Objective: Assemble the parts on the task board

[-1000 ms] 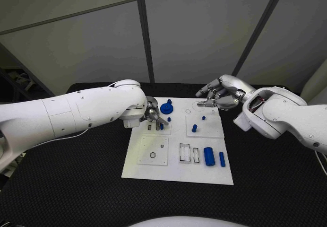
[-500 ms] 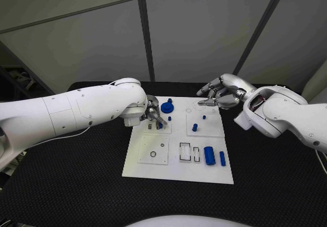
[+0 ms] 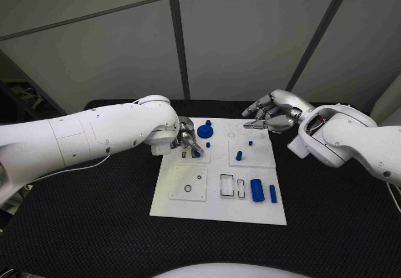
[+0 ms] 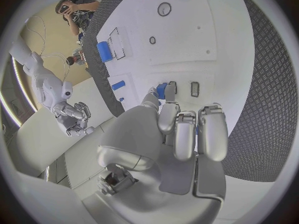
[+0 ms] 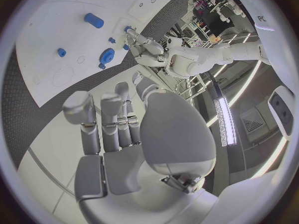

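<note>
Little had shifted over the last second: the left hand (image 3: 189,142) stayed low over the task board (image 3: 219,214), at its far left part, pinching a small blue part (image 4: 161,90) beside the slots. This suggested insertion was under way, not finished. The right hand (image 3: 268,117) kept hovering at the board's far right corner, fingers curled, holding nothing. No legible writing or labels appeared on the board.

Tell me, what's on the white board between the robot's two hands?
In the head view, between the left hand and right hand sits a round blue part on the task board, then tiny blue bits near the right hand.
</note>
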You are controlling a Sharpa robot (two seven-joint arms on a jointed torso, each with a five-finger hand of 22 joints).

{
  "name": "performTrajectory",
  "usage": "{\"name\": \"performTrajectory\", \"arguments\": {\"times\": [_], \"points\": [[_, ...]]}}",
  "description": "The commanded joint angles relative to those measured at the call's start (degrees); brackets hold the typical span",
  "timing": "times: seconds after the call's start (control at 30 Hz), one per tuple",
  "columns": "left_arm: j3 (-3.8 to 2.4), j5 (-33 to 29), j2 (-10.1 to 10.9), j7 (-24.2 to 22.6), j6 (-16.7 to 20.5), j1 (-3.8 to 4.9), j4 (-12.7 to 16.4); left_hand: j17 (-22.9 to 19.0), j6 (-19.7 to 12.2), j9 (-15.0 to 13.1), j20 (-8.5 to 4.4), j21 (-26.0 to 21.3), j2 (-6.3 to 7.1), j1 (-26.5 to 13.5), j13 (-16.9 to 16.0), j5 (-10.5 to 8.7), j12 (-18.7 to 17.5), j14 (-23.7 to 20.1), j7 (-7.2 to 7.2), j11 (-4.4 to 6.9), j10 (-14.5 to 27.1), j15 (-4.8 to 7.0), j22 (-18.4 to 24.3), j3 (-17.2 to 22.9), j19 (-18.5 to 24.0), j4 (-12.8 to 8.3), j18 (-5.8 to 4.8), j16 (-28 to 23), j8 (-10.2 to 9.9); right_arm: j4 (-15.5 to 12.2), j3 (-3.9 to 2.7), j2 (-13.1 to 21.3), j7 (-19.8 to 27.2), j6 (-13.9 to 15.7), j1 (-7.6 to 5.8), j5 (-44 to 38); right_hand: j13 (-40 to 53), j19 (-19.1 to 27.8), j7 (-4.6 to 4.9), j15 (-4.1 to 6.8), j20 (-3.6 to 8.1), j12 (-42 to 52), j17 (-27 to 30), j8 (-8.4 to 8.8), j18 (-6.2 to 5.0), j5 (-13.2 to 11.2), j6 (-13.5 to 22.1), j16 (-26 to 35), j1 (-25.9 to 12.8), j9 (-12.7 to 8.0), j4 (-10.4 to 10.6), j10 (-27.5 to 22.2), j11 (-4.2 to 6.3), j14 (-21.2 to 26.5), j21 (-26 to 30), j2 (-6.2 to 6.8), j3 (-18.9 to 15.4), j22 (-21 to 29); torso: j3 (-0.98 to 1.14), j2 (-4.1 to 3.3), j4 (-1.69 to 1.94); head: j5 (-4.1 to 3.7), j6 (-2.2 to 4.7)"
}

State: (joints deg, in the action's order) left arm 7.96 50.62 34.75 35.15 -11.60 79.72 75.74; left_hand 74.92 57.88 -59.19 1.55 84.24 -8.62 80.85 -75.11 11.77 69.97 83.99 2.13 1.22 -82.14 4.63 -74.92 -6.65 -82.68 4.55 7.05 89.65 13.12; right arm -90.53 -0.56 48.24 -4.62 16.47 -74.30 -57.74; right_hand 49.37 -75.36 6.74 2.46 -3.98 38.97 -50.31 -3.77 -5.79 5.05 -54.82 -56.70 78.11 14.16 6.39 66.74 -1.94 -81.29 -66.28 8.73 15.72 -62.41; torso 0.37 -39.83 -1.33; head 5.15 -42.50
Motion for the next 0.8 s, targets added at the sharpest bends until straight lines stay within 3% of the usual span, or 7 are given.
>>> {"name": "performTrajectory", "arguments": {"times": [0.03, 0.17, 0.27, 0.33, 0.5, 0.53, 0.8], "points": [[0.04, -1.0, 0.42, -0.32, 1.01, -0.08, 0.65, 15.08, 0.52, -0.57, 0.01, -0.25, -3.06, 3.83, -4.27, 0.62, -0.27, 6.01, -0.09, 0.66, -0.32, 0.28, -2.66, 1.07, 0.19, -1.58, -4.3, 0.35, -0.28, 0.15, -0.06, -0.07, 0.32, -0.55, -0.12, -0.17, -0.12, -0.1, 0.07, -0.1, -0.03, -0.21, 0.07, 0.13, -0.39, 0.35, 0.26, 0.39, -0.29, 0.08, 0.18, -0.37, 0.0, -0.33, 0.39, 0.24, 0.35, 0.1, 0.01, -0.01, 0.05, 0.05, 0.11], [0.03, -1.05, 1.53, -0.77, 3.1, -0.14, 1.95, 15.08, 0.67, -1.04, 0.06, -0.16, -3.12, 3.94, -4.3, 1.36, -0.29, 6.01, -0.04, 0.62, -0.44, 0.23, -2.91, 1.91, 0.06, -3.0, -4.34, 0.35, -0.35, 0.49, -0.05, -0.06, 0.37, -0.56, -0.12, -0.17, -0.12, -0.1, 0.07, -0.1, -0.03, -0.21, 0.08, 0.13, -0.39, 0.35, 0.26, 0.4, -0.3, 0.08, 0.18, -0.37, 0.0, -0.33, 0.4, 0.24, 0.35, 0.1, -0.03, -0.02, 0.02, 0.09, 0.06], [0.02, -1.06, 2.65, -1.37, 5.38, -0.2, 3.23, 15.08, 0.78, -1.47, 0.1, -0.06, -2.89, 3.58, -4.34, 3.55, -0.3, 6.01, 0.05, 0.55, -0.55, 0.21, -3.2, 2.65, -0.1, -4.19, -4.39, 0.35, -0.44, 0.74, -0.05, 0.03, 0.42, -0.54, -0.12, -0.17, -0.16, -0.11, 0.08, -0.11, -0.03, -0.24, 0.1, 0.13, -0.39, 0.3, 0.28, 0.47, -0.34, 0.08, 0.22, -0.39, -0.01, -0.33, 0.44, 0.23, 0.37, 0.12, -0.02, -0.02, 0.04, 0.13, 0.08], [0.02, -1.06, 3.37, -1.56, 6.62, -0.25, 4.1, 15.08, 0.84, -1.79, 0.12, -0.01, -2.84, 3.24, -4.41, 2.2, -0.25, 6.01, 0.07, 0.54, -0.66, 0.2, -3.35, 3.9, -0.18, -5.22, -4.42, 0.35, -0.59, 0.89, -0.05, 0.07, 0.43, -0.55, -0.12, -0.17, -0.16, -0.11, 0.08, -0.11, -0.03, -0.24, 0.1, 0.13, -0.39, 0.3, 0.28, 0.47, -0.34, 0.08, 0.22, -0.39, -0.01, -0.33, 0.44, 0.23, 0.37, 0.12, 0.0, -0.02, 0.11, 0.14, 0.07], [0.02, 0.54, 5.18, -1.08, 9.17, -0.49, 6.52, 15.08, 0.94, -2.14, 0.16, 0.04, -2.61, 2.37, -4.46, 2.21, -0.24, 6.01, 0.13, 0.5, -0.74, 0.16, -3.52, 5.41, -0.27, -6.18, -4.44, 0.35, -0.75, 1.34, -0.05, -0.01, 0.38, -0.77, -0.12, -0.16, -0.16, -0.11, 0.08, -0.11, -0.03, -0.24, 0.1, 0.13, -0.39, 0.3, 0.28, 0.47, -0.34, 0.08, 0.22, -0.39, -0.01, -0.33, 0.44, 0.23, 0.37, 0.12, 0.02, -0.01, 0.12, 0.27, 0.23], [0.02, 1.06, 5.51, -0.97, 9.66, -0.54, 6.94, 15.08, 1.19, -2.88, 0.23, 0.04, -1.75, -0.14, -4.54, 2.4, -0.32, 6.01, 0.18, 0.45, -0.88, 0.12, -3.68, 8.53, -0.32, -7.93, -4.45, 0.35, -1.07, 1.42, -0.05, -0.04, 0.37, -0.82, -0.12, -0.15, -0.17, -0.12, 0.08, -0.11, -0.03, -0.24, 0.09, 0.13, -0.39, 0.29, 0.28, 0.47, -0.35, 0.08, 0.23, -0.39, -0.01, -0.33, 0.44, 0.23, 0.37, 0.12, 0.01, 0.0, 0.13, 0.36, 0.21], [0.04, 4.93, 7.48, -0.44, 12.51, -1.44, 9.45, 15.08, 1.98, -4.32, 0.36, 0.13, 0.74, -6.54, -4.67, 3.9, -0.54, 6.01, 0.38, 0.59, -1.15, 0.14, -4.27, 17.19, -0.59, -11.84, -4.55, 0.35, -1.85, 1.64, -0.05, 0.06, 0.25, -0.98, -0.12, -0.16, -0.19, -0.14, 0.09, -0.12, -0.03, -0.24, 0.04, 0.13, -0.38, 0.24, 0.31, 0.48, -0.37, 0.08, 0.25, -0.39, -0.02, -0.35, 0.46, 0.25, 0.38, 0.12, 0.1, 0.02, 0.35, 0.62, 0.03]]}}
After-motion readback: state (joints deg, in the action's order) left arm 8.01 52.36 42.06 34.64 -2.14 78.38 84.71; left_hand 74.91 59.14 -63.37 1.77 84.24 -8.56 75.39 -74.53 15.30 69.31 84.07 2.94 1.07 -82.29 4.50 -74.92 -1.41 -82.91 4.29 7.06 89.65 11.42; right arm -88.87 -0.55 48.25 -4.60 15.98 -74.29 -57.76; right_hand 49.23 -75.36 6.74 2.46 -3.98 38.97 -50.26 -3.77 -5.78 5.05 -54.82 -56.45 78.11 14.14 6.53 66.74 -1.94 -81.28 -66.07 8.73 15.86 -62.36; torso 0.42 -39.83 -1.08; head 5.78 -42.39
